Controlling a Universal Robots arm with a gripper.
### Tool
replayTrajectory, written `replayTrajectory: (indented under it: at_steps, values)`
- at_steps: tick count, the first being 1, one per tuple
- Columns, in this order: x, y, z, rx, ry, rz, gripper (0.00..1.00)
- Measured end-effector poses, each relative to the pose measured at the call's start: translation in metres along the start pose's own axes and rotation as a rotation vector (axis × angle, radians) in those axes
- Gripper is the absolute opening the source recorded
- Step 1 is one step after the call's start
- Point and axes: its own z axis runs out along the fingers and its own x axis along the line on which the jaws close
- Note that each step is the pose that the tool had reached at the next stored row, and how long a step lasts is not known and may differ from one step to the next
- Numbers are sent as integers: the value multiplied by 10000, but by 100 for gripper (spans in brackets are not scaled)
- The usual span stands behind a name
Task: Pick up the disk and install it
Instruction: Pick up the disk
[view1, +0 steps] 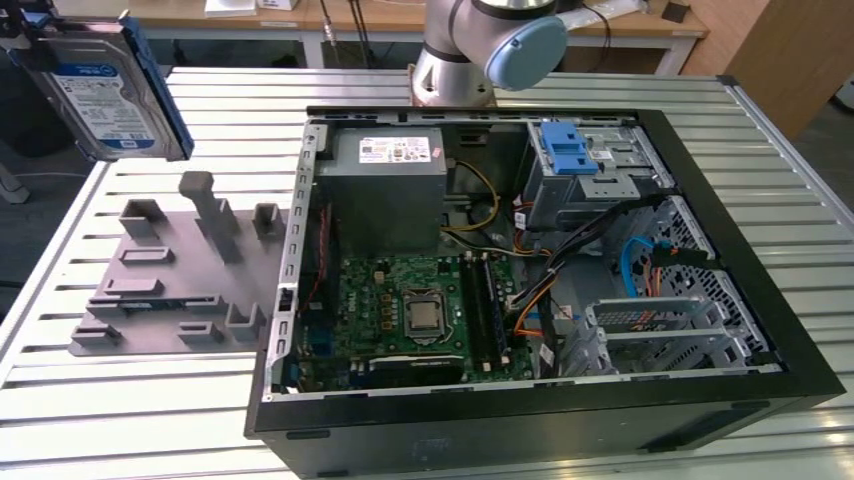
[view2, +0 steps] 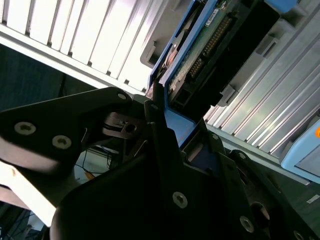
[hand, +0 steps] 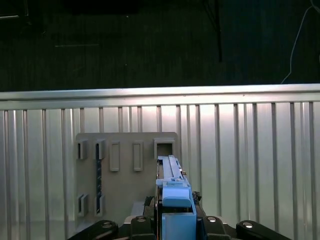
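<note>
The disk (view1: 110, 92), silver-grey with a white-and-blue label and blue rails, hangs upright in the air at the exterior view's upper left, above the table and well clear of the computer. My gripper (view1: 30, 42) is shut on its upper end. In the second wrist view the black fingers (view2: 156, 125) clamp the blue rail of the disk (view2: 200, 45), whose circuit-board side shows. The first wrist view looks down along the disk's edge (hand: 172, 192), held in the gripper (hand: 175, 222) above the grey fixture.
A grey slotted holder plate (view1: 167, 275) (hand: 125, 165) lies on the ribbed metal table (view1: 120, 400). The open computer case (view1: 747, 390) fills the exterior view's right, with a blue-latched drive cage (view1: 587, 160), power supply box (view1: 387, 185) and motherboard (view1: 400, 310). The arm's base (view1: 461, 60) stands behind.
</note>
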Motion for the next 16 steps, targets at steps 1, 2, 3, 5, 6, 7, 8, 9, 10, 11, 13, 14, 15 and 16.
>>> replayTrajectory:
  at_steps: [1,2,3,5,6,7,8,9,10,11,13,14,15,16]
  values:
    - [0,0,-23,-1,0,0,36]
    - [0,0,-49,-1,0,0,36]
    - [-1,-1,-76,-1,-1,0,36]
    - [-1,-1,-130,0,-1,0,36]
    - [-2,-1,-176,-1,0,0,36]
    - [-2,-1,-201,0,-1,0,36]
    - [-2,-2,-227,0,-1,0,36]
    - [-3,-2,-257,0,-2,0,36]
    - [-3,-2,-288,0,-1,0,36]
    - [-3,-2,-318,0,-1,-1,36]
    - [-4,-3,-375,1,-2,0,36]
    - [-4,-3,-402,0,-2,0,36]
    - [-4,-3,-427,0,-2,0,36]
    - [-5,-3,-457,-1,-3,0,36]
